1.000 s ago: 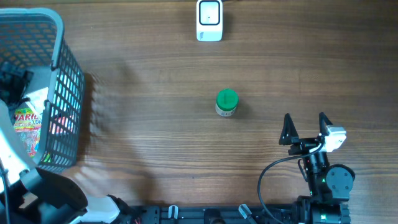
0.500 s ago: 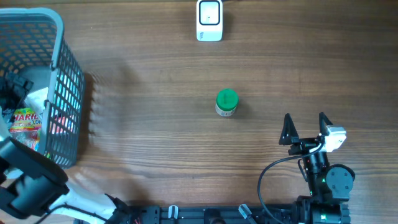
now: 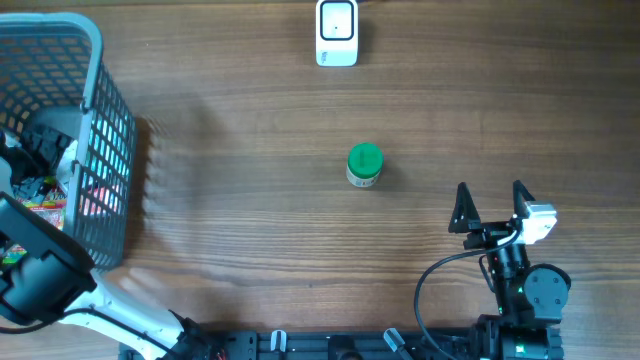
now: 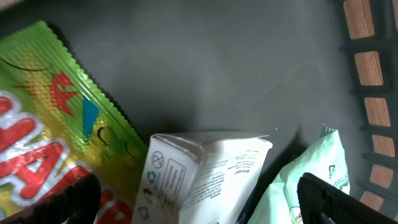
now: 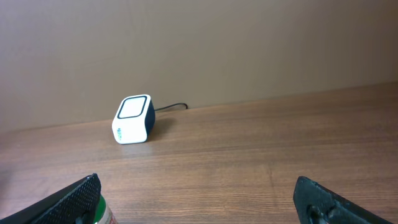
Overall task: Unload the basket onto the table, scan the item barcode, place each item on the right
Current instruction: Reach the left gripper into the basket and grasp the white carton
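My left gripper (image 4: 202, 200) is down inside the grey basket (image 3: 100, 150), open. Its fingers (image 4: 333, 199) straddle a white printed packet (image 4: 208, 171) without clamping it. One finger lies over a yellow, green and red snack bag (image 4: 43, 124), the other over a pale green packet (image 4: 311, 168). No barcode shows on the white packet's visible face. The white scanner (image 3: 337, 32) stands at the table's far edge and also shows as the scanner (image 5: 133, 119) in the right wrist view. My right gripper (image 3: 490, 205) rests open and empty at the front right.
A green-lidded jar (image 3: 364, 165) stands mid-table, just left of my right gripper's left finger (image 5: 78, 199). The basket's mesh wall (image 4: 367, 93) is close on the right of my left gripper. The left arm (image 3: 40, 275) leans over the basket's front corner.
The left arm has swung over the basket's front edge and its gripper has sunk among the packets. The right arm, jar and scanner have not moved.
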